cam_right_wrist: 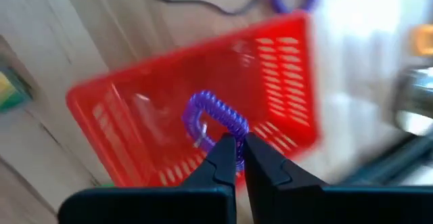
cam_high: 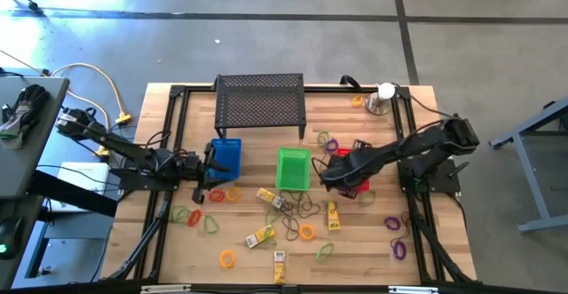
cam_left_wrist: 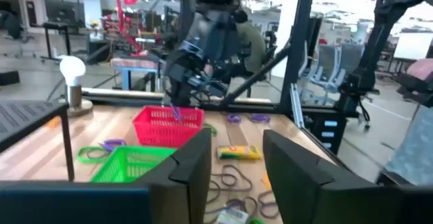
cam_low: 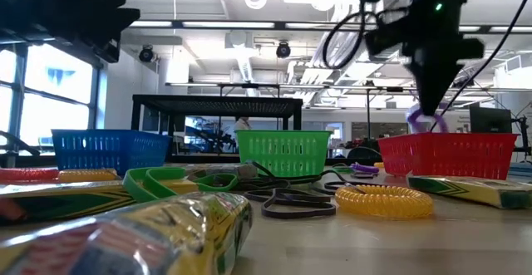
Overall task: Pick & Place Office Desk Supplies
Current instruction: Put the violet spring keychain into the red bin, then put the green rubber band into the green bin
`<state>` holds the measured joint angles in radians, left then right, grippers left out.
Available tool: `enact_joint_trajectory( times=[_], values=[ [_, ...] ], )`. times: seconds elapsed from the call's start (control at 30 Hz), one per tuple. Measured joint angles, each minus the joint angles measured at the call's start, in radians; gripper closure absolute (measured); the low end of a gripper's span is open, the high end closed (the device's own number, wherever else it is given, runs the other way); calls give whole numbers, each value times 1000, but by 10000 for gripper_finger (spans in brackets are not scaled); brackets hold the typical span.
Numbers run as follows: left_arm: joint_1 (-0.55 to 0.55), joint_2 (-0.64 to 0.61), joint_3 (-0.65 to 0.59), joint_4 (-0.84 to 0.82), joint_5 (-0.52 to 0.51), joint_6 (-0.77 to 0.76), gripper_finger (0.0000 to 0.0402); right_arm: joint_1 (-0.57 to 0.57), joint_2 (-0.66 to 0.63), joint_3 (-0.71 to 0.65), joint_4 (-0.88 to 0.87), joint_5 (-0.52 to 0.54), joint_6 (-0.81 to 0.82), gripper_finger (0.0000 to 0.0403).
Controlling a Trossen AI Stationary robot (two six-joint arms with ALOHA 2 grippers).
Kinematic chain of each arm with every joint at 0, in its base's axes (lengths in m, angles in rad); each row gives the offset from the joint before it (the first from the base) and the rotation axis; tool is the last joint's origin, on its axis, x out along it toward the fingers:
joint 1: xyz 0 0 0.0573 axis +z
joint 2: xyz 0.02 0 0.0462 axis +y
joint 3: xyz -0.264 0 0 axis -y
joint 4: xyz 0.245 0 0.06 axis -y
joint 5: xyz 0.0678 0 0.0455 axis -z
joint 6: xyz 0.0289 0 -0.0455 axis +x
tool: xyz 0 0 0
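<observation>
Purple coiled loop: we find it pinched between the tips of the right gripper, dangling just above the open red basket. In the low view the same loop hangs over the basket's rim, not yet resting inside as far as we can judge.

The red basket sits toward the right side of the table, just beside the green basket at the middle. The blue basket stands left of centre, and the left gripper is right at its near-left corner. Its fingers stand apart with nothing between them (the wrist view shows a clear gap).

The rest of the supplies lie loose across the near half of the table: orange loops, green loops, dark loops, more purple loops near the right edge, and yellow blocks between them. A further purple loop lies behind the red basket.

A black mesh stand occupies the far middle edge; a silver cup with a white ball stands at the far right corner.
</observation>
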<state>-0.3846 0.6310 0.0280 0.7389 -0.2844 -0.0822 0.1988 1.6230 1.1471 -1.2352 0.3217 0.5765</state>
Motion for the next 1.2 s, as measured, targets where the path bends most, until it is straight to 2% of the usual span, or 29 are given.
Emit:
enact_joint_trajectory(
  times=[0.2,0.27,0.43,0.53,0.6,0.73,0.83,1.0,1.1,1.2],
  values=[
    [-31,41,0,0,1,-53,262,-85,4,-33,58,-14,105,380],
    [-40,54,1,3,27,-72,262,-108,4,-32,56,-18,141,362],
    [-52,75,1,3,51,-64,262,-137,4,-32,52,-114,153,309],
    [-52,81,1,1,51,-64,262,-136,3,-32,40,-109,140,280],
    [-52,80,2,3,51,-64,262,-135,-12,-30,15,-94,152,267],
    [-52,80,2,3,48,-64,262,-132,-43,34,-145,-90,232,258],
    [-47,80,2,3,39,-64,262,-110,-86,84,-231,-124,312,263],
    [-36,80,2,3,38,-65,262,-40,-179,92,-241,-360,511,278],
    [-36,80,2,-1,39,-79,262,41,-205,92,-238,-352,586,284],
    [-36,85,2,0,44,-109,262,145,-203,92,-218,-254,608,286]
  ],
)
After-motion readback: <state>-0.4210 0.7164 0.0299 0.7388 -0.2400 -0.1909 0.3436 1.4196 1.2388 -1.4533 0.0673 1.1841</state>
